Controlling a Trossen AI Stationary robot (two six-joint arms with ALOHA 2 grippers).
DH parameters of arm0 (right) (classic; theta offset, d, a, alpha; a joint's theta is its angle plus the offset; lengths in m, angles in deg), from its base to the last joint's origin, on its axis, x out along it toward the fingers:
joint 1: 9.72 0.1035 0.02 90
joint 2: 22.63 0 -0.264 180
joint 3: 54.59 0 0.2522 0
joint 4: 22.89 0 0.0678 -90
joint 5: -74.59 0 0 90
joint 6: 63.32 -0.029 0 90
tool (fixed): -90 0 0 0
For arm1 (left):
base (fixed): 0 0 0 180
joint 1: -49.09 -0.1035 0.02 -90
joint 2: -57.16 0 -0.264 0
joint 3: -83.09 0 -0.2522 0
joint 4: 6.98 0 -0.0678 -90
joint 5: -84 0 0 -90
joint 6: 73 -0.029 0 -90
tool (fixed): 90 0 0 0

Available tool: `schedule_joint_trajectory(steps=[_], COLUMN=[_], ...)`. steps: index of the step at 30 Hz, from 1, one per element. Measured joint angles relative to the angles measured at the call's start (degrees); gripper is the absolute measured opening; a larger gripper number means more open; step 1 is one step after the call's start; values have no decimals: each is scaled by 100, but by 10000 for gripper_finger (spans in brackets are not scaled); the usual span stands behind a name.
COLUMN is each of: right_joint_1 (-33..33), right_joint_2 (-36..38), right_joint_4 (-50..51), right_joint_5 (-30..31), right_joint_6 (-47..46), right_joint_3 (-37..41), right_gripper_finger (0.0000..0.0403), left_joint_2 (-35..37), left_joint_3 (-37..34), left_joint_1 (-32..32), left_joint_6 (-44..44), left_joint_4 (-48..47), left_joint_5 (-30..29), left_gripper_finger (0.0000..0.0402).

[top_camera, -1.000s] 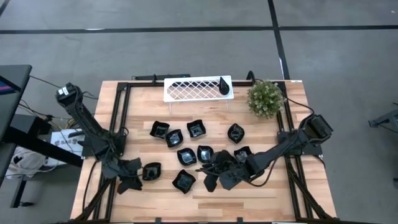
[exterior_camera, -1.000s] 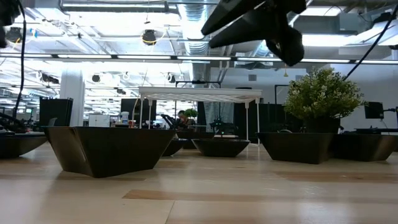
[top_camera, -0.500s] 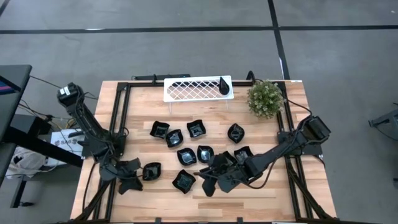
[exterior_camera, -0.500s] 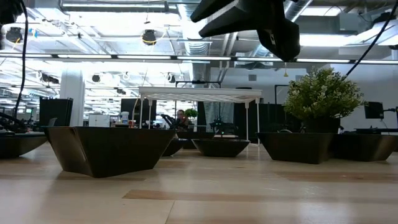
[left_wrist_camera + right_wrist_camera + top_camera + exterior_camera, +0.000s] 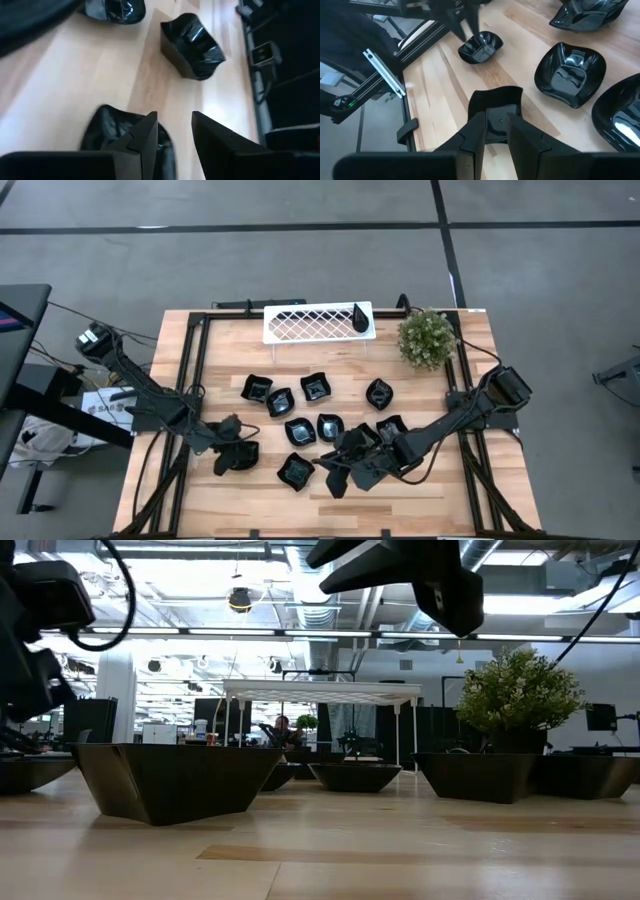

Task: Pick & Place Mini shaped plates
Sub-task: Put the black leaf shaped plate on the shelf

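Several glossy black mini shaped plates rest on their bases on the wooden table, and a teardrop-shaped one lies on the white lattice tray. My right gripper hangs over the table's near middle, part open, short of a squarish plate. My left gripper is open at the near left, low over another plate. One of its fingers stands over that plate's bowl, the other outside its rim. My right gripper holds nothing between its two fingers. The squarish plate lies past the fingertips, down on the table. My left gripper straddles its plate's rim; I cannot tell whether it touches.
A green bushy plant stands at the far right corner. Black frame rails run along both sides of the table. Bare wood shows along the near edge. Another plate lies just ahead of my left gripper.
My left gripper has swung from the near-left corner toward the table's right, rolling as it went, and now stands over the plate it was beside. Its fingers stay open. The plates on the table have not moved.
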Motion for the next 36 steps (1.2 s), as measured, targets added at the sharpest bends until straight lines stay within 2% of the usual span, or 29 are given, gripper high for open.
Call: schedule_joint_trajectory(steps=[5, 11, 20, 31, 36], right_joint_1=[2, 0, -2, -2, -2], right_joint_2=[0, 0, 0, 0, 0], right_joint_4=[43, 43, 43, 50, 51], right_joint_5=[-4, -8, -129, -146, -145], right_joint_6=[0, 136, 290, 304, 303], right_joint_3=[4, 7, 9, 9, 9], right_gripper_finger=[74, 74, 74, 74, 74], left_joint_2=[0, 0, 0, 0, 0], left_joint_3=[0, 0, 0, 0, 0], left_joint_1=[-420, -688, -734, -734, -734], left_joint_6=[-583, -669, -674, -587, -586], left_joint_4=[-597, -1451, -1458, -1425, -1425], left_joint_5=[120, 222, 1104, 1328, 1475], left_gripper_finger=[121, 121, 121, 120, 95])
